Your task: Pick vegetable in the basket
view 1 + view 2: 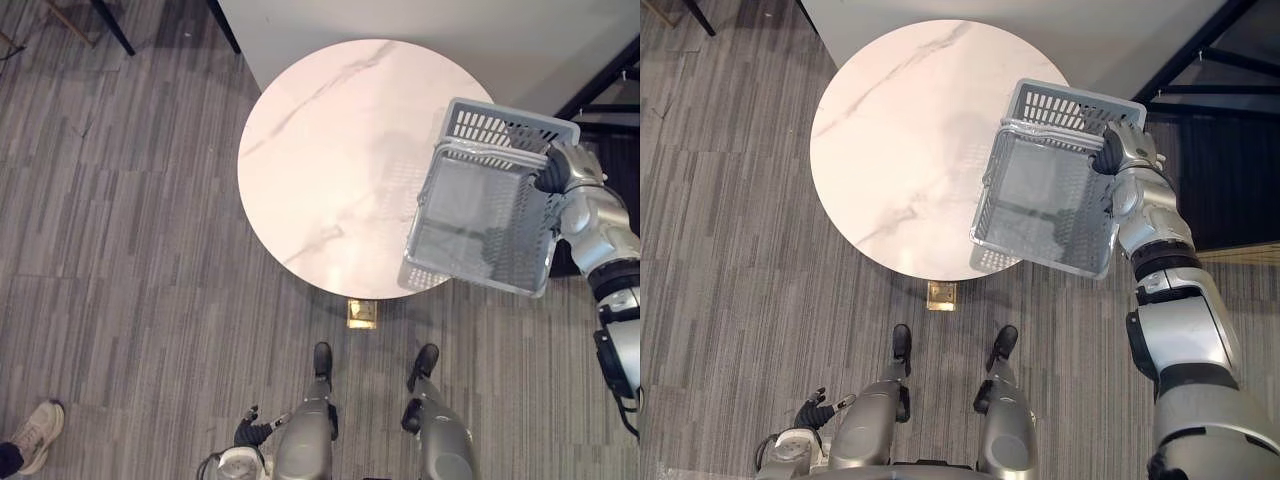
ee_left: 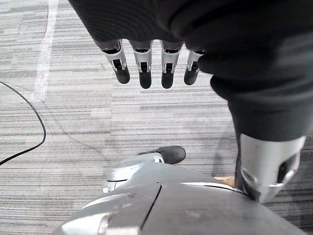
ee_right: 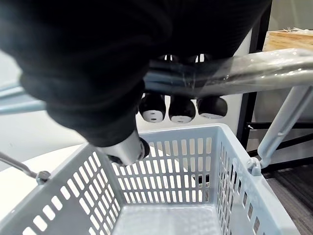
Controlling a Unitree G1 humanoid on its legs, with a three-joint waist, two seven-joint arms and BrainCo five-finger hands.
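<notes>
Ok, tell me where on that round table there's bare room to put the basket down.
The table is bare all over, from its left rim to the wall behind it. Only its right edge is crowded: the basket hangs over it, handle gripped by the right hand. The left hand hangs open, well above the floor.

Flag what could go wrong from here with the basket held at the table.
1. The basket hangs over the table rim, partly past it; lowered here, it might tip to the floor.
2. The right robot hand grips only the handle, fingers curled round it, so the basket could swing or slip.
3. The left robot hand hangs open, high over the floor, probably too far away to steady the basket.
</notes>
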